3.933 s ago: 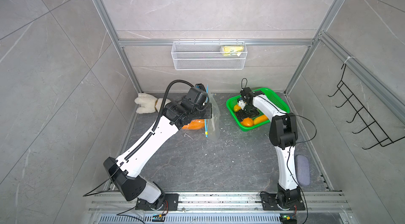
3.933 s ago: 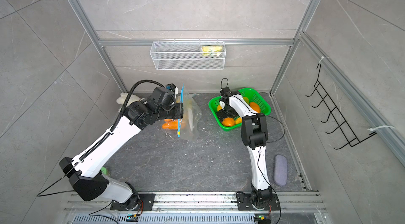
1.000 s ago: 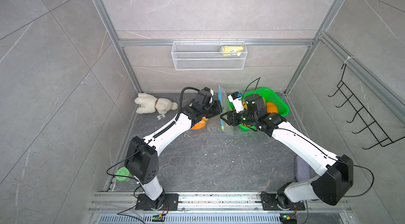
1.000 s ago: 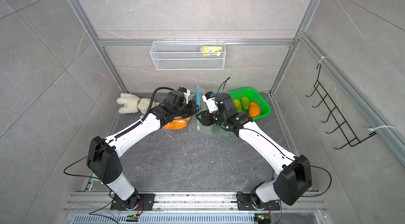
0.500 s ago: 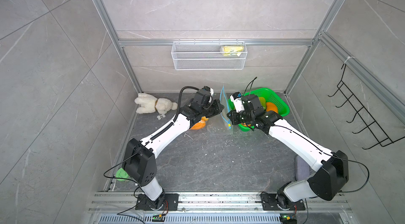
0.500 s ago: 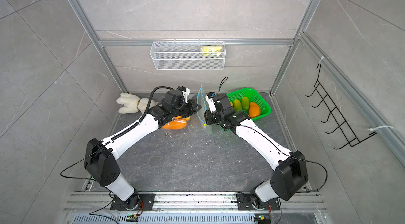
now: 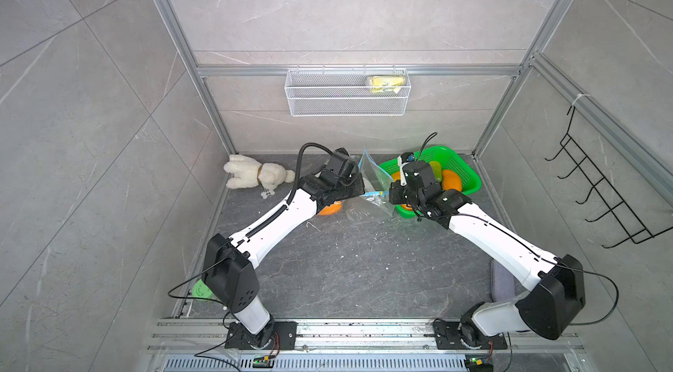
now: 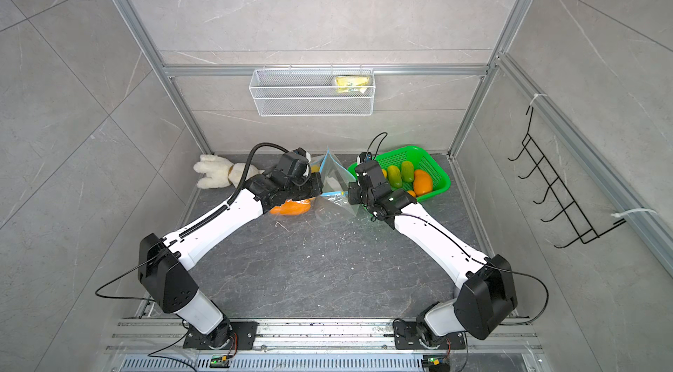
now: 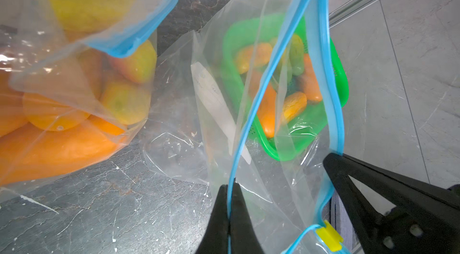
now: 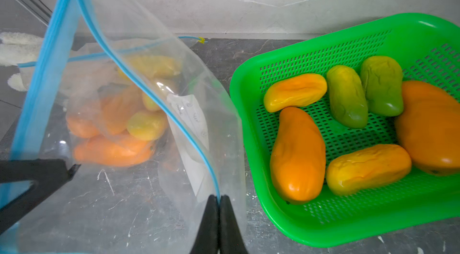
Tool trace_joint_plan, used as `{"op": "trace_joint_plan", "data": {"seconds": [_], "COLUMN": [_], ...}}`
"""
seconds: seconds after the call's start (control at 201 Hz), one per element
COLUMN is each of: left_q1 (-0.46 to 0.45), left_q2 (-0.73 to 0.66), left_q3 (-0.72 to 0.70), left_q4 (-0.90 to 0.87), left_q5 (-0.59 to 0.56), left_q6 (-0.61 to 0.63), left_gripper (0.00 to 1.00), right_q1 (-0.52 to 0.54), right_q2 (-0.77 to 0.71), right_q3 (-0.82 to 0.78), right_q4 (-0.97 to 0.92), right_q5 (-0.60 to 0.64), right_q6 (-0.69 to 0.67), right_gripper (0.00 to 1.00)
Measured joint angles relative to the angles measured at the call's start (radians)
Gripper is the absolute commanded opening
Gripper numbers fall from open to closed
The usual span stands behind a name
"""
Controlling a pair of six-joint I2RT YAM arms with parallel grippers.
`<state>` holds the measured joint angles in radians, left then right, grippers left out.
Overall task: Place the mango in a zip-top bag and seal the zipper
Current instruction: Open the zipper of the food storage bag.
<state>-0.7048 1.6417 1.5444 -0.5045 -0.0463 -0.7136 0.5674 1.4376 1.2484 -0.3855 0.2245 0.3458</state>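
Note:
A clear zip-top bag [image 7: 371,184] [image 8: 333,184] with a blue zipper hangs between my two arms, its mouth spread. It holds only a white paper slip [image 10: 191,116]. My left gripper [image 9: 230,188] [image 7: 362,190] is shut on one blue rim, and my right gripper [image 10: 219,198] [image 7: 389,193] is shut on the opposite rim. The yellow slider [image 9: 328,235] sits at the zipper's end near my right gripper. Several mangoes, orange [image 10: 297,153], yellow and green, lie in the green basket [image 10: 249,140] [image 8: 437,170] just right of the bag.
A second zip-top bag full of mangoes [image 9: 62,116] [image 8: 291,208] lies on the floor under my left arm. A white plush toy [image 7: 255,175] lies at the back left. A wire basket [image 7: 347,91] hangs on the back wall and a hook rack [image 7: 601,191] on the right wall.
My right gripper came from the basket to the bag and shut on its free rim. The left gripper kept its hold, and the bag's mouth is now spread between both.

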Motion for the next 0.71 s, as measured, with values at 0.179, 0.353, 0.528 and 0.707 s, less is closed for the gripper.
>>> {"op": "trace_joint_plan", "data": {"seconds": [0.179,0.353,0.528,0.707], "left_q1": [-0.036,-0.061,-0.065,-0.063], "left_q2": [0.030,0.069,0.076,0.082], "left_q3": [0.097,0.140,0.139,0.134], "left_q4": [-0.072,-0.123,-0.124,-0.126], "left_q5": [-0.070,-0.117,-0.119,-0.121], "left_q6": [0.015,0.016,0.015,0.016], "left_gripper": [0.00,0.00,0.00,0.00], "right_q1": [0.001,0.003,0.003,-0.006], "right_q2": [-0.038,-0.039,0.000,0.043], "right_q3": [-0.030,-0.030,-0.017,0.006], "right_q4": [0.023,0.014,-0.003,-0.037], "right_q5": [0.053,0.120,0.131,0.043], "right_q6": [0.029,0.050,0.066,0.070], "right_gripper": [0.00,0.00,0.00,0.15]}}
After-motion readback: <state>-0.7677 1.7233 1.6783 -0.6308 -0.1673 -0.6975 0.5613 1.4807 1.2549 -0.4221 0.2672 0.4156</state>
